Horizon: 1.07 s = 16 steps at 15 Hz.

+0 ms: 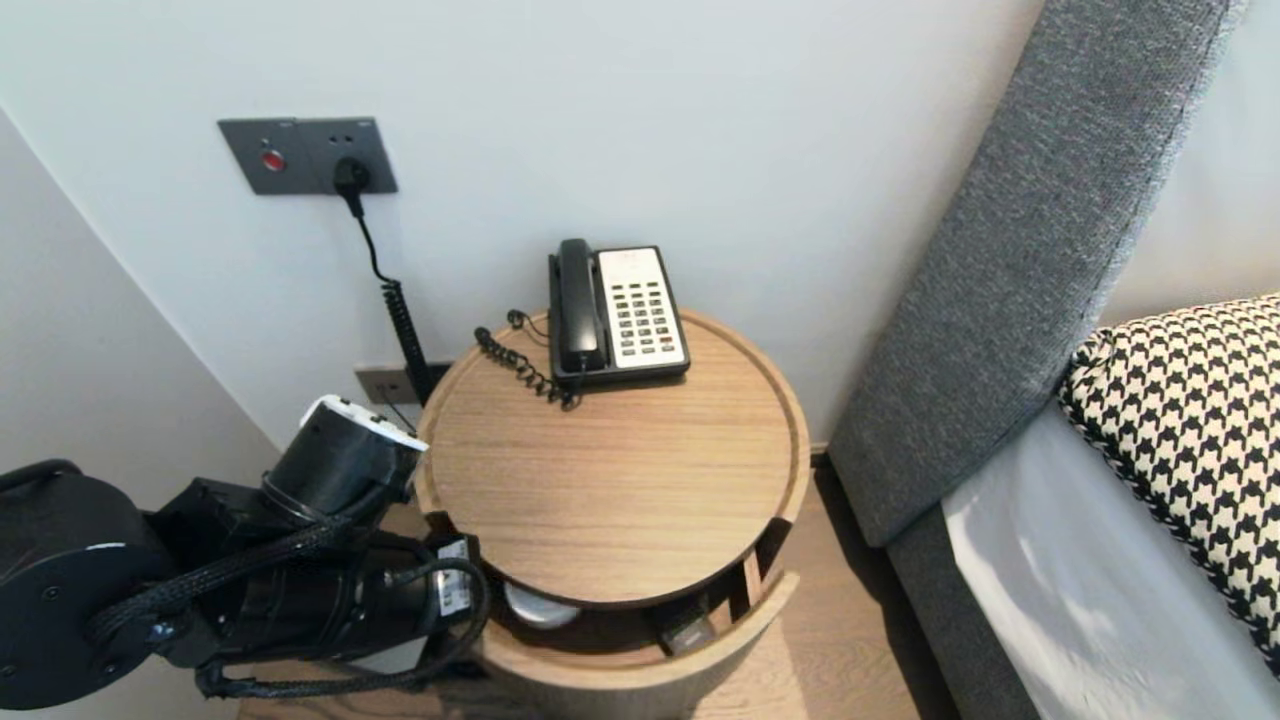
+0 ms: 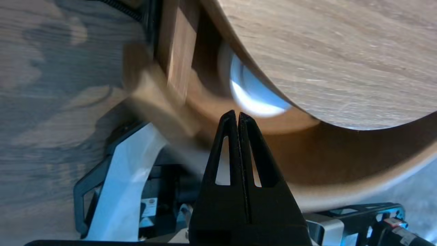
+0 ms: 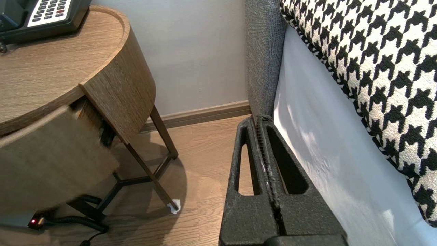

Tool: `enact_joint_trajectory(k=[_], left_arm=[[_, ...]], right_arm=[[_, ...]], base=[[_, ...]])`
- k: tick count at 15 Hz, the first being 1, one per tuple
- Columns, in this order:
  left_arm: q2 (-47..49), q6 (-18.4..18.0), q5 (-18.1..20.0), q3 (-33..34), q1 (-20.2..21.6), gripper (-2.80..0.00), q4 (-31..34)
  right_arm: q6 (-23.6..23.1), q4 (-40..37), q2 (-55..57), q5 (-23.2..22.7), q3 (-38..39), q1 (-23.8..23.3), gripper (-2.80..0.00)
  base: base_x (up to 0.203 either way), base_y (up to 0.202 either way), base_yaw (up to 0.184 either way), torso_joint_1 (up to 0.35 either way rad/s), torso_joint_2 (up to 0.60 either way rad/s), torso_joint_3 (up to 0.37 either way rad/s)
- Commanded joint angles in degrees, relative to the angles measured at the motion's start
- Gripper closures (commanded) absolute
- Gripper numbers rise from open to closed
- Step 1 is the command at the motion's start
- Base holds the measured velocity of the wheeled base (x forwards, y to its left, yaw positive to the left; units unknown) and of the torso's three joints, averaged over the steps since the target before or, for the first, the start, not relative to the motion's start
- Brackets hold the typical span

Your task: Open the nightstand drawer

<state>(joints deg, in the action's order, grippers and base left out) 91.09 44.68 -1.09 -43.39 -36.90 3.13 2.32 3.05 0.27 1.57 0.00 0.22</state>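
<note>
My left hand, pressed together, pointed at the white round object just ahead, under the worktop's near edge. My right hand, likewise together, hung beside the bed.

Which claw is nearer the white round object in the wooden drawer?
Left. The left claw sits just before the white round object; the right claw hangs beside the white bed.

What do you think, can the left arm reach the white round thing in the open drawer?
Probably yes, though tightly. The left gripper, fingers shut, points at the white round thing from just outside the drawer. The tabletop overhangs most of it, leaving only a narrow gap.
</note>
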Motion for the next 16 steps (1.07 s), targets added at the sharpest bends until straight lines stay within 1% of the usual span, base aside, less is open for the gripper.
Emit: enact_joint_trajectory(k=[1,3,5,7,12,16], left_arm=[[-0.98,0.24,0.05,0.65,-0.87,0.00,-0.47],[-1.12,0.32,-0.01,2.06,-1.84,0.00,-0.74],[-1.29,0.23,0.05,3.55,-2.37,0.00,-2.38],[-1.58,0.23,-0.04,6.64,-3.73,0.00,-5.05],[-3.00,0.84,-0.14,7.81,-8.91,0.00,-5.03],[-2.58,0.76,-0.14,9.20,-11.70,0.00,-4.80]], right_arm=[[0.03,0.03,0.08,0.01,1.42,0.04,0.00],[0.05,0.03,0.08,0.01,1.49,0.04,0.00],[0.06,0.03,0.08,0.01,1.49,0.04,0.00],[0.04,0.03,0.08,0.01,1.49,0.04,0.00],[0.05,0.03,0.08,0.01,1.49,0.04,0.00],[0.06,0.03,0.08,0.01,1.49,0.04,0.00]], base=[[0.000,0.000,0.000,0.000,0.00,0.000],[0.000,0.000,0.000,0.000,0.00,0.000],[0.000,0.000,0.000,0.000,0.00,0.000],[0.000,0.000,0.000,0.000,0.00,0.000],[0.000,0.000,0.000,0.000,0.00,0.000],[0.000,0.000,0.000,0.000,0.00,0.000]])
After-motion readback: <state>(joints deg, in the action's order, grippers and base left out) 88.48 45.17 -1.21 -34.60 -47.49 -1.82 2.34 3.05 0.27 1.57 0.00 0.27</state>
